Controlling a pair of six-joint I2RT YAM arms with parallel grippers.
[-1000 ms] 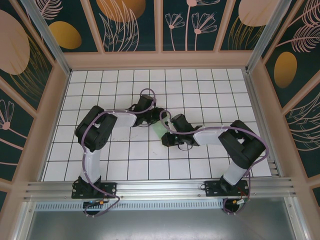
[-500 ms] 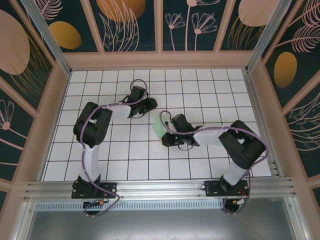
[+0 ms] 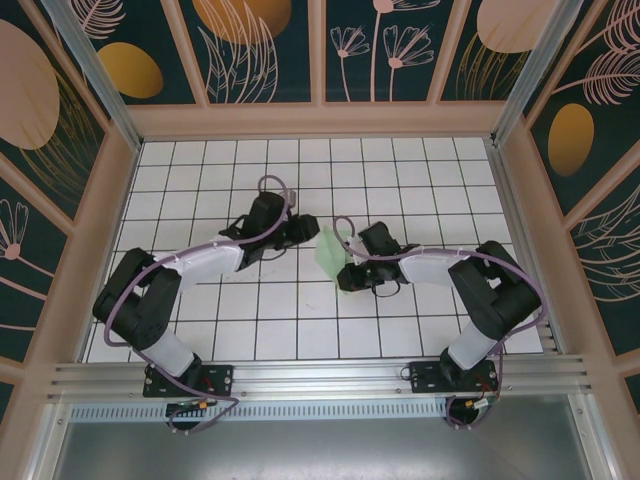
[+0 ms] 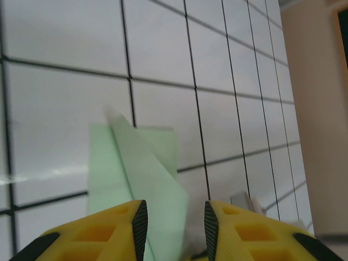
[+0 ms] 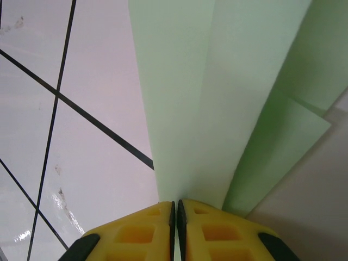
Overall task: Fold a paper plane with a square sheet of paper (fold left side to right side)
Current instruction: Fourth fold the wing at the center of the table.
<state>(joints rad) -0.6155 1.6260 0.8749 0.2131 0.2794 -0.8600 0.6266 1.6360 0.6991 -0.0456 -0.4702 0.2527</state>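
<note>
The left gripper hovers at the 10 o'clock side of the sheet of paper. Its jaws are parted, and a folded flap reaches toward the gap without being pinched. The sheet sits partly folded near the middle of the table. At the sheet's 4 o'clock edge, the right gripper is clamped tight on the layered edge. If the left jaws close off the crease or push in low, they could crumple the thin flap or skew the fold. A pull against the right-hand pinch might tear the paper or drag it free, letting the layers spring open.
</note>
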